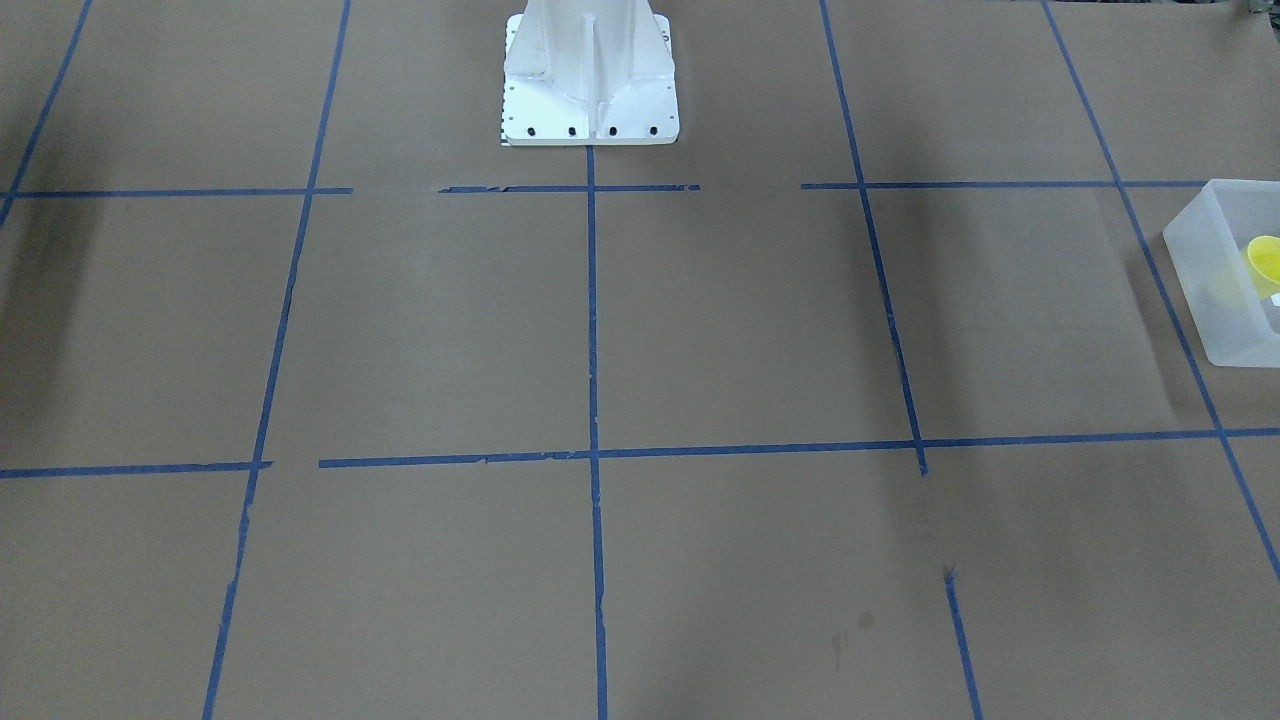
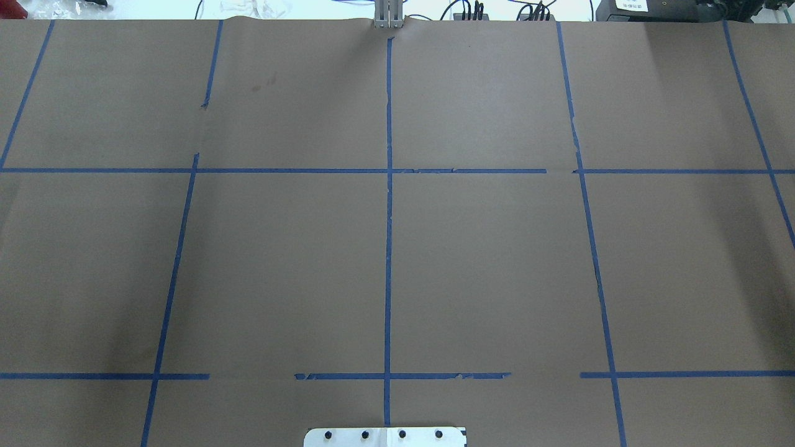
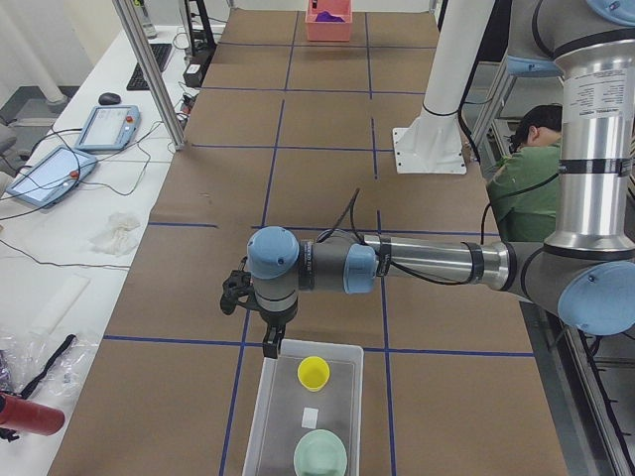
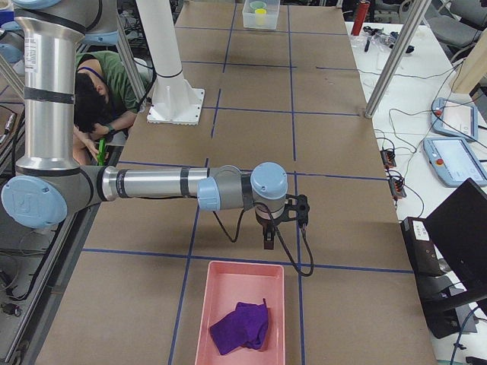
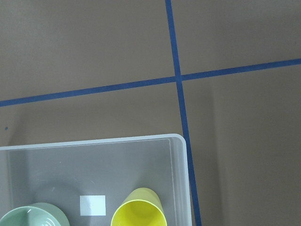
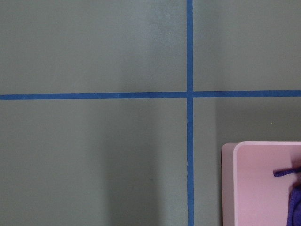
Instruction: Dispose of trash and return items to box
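The frosted white box (image 3: 260, 421) stands at the table's left end. In it are the yellow cup (image 3: 314, 372), upright, and the mint-green bowl (image 3: 320, 454), with a white label between them. The left wrist view looks down on the box's rim (image 5: 94, 141), the cup (image 5: 138, 209) and the bowl (image 5: 33, 216). The box (image 1: 1215, 290) and cup (image 1: 1265, 258) also show at the front-facing view's right edge. My left gripper (image 3: 270, 345) hangs just above the box's far edge; I cannot tell if it is open. My right gripper (image 4: 268, 240) hangs near a pink tray; I cannot tell its state.
A pink tray (image 4: 204, 304) at the table's right end holds a purple cloth (image 4: 240, 327); its corner (image 6: 249, 179) shows in the right wrist view. The robot's white base (image 1: 590, 80) stands at the table's middle. Blue tape lines grid the brown paper. A person sits behind the robot.
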`<control>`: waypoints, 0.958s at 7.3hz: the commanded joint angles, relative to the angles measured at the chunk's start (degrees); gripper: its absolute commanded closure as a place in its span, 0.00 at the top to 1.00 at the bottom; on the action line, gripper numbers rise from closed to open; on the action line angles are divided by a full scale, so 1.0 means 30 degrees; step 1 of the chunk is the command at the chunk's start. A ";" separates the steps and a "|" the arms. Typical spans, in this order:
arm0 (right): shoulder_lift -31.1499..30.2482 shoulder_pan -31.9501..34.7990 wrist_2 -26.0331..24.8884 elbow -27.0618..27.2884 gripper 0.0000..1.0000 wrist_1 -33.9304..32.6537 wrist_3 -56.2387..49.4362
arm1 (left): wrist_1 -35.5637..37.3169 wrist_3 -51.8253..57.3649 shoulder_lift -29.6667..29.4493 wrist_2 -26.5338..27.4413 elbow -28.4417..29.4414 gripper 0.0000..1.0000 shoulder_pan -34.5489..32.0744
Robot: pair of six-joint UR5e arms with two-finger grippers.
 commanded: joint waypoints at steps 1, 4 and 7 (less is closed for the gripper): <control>0.0100 0.0000 0.0006 0.0007 1.00 0.0004 -0.0001 | -0.0225 -0.0052 -0.1096 0.0023 0.0865 1.00 -0.0117; 0.0187 0.0000 0.0006 0.0007 1.00 -0.0025 -0.0001 | -0.0196 -0.0023 -0.1574 -0.0006 0.1488 1.00 -0.0146; 0.0188 0.0000 0.0006 0.0007 1.00 0.0004 -0.0001 | -0.0109 -0.0052 -0.1457 -0.0006 0.1517 1.00 -0.0146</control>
